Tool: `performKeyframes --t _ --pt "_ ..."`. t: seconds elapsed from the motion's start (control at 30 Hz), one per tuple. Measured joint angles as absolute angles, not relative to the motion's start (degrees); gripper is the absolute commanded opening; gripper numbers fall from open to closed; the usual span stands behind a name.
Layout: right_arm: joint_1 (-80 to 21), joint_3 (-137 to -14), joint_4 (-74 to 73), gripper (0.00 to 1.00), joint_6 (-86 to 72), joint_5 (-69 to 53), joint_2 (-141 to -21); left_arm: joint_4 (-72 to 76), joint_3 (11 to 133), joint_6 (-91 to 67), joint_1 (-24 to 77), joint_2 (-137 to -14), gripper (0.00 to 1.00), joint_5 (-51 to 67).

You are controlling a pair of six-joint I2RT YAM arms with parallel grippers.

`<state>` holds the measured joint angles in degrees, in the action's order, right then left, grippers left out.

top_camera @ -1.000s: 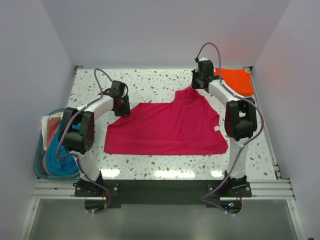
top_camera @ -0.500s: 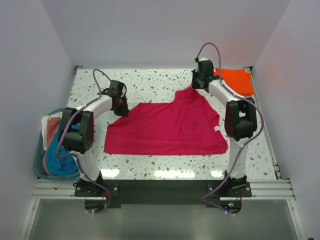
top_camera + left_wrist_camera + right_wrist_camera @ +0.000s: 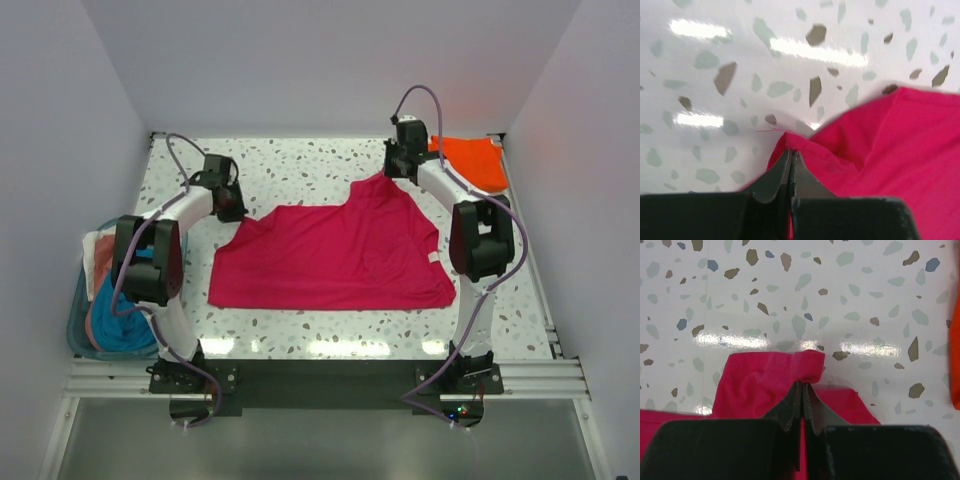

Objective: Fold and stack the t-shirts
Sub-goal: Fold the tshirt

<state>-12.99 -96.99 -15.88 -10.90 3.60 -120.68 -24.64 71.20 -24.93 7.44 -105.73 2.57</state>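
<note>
The magenta-pink t-shirt (image 3: 340, 258) lies spread over the middle of the speckled table. My left gripper (image 3: 232, 214) is shut on its far left corner (image 3: 790, 142), the hem pinched between the fingers and lifted a little. My right gripper (image 3: 388, 174) is shut on the shirt's far right point, where the cloth (image 3: 772, 377) bunches over the fingertips. The orange t-shirt (image 3: 472, 160) lies folded at the far right corner; its edge (image 3: 956, 355) shows in the right wrist view.
A teal bin (image 3: 78, 318) holding blue and pale cloth hangs off the table's left side beside the left arm. White walls close in the table on three sides. The arm bases stand on a black rail (image 3: 320, 372) at the near edge.
My left gripper has closed on the shirt's far left corner and moved left and back, drawing that corner out. The right gripper has stayed shut on its corner.
</note>
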Motion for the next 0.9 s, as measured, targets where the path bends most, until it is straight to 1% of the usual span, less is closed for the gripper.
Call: performKeyframes --t 0.23,0.6,0.73,0.9 --pt "-12.3 -97.0 -16.1 0.00 -10.9 4.8 -120.7 -17.7 73.1 -26.2 3.2 -105.8 0.00 0.6" --pt "-11.7 -97.0 -16.3 0.00 -11.1 5.0 -120.1 -11.4 76.6 -27.3 2.1 -108.4 0.00 -2.2" --pt "-11.7 -96.6 -16.2 0.00 -11.3 5.0 -117.8 -11.2 76.7 -27.9 1.9 -108.7 0.00 -3.1" --pt "-11.7 -93.1 -15.8 0.00 -11.7 5.0 -111.9 -10.3 76.0 -28.7 1.6 -108.6 0.00 -3.6"
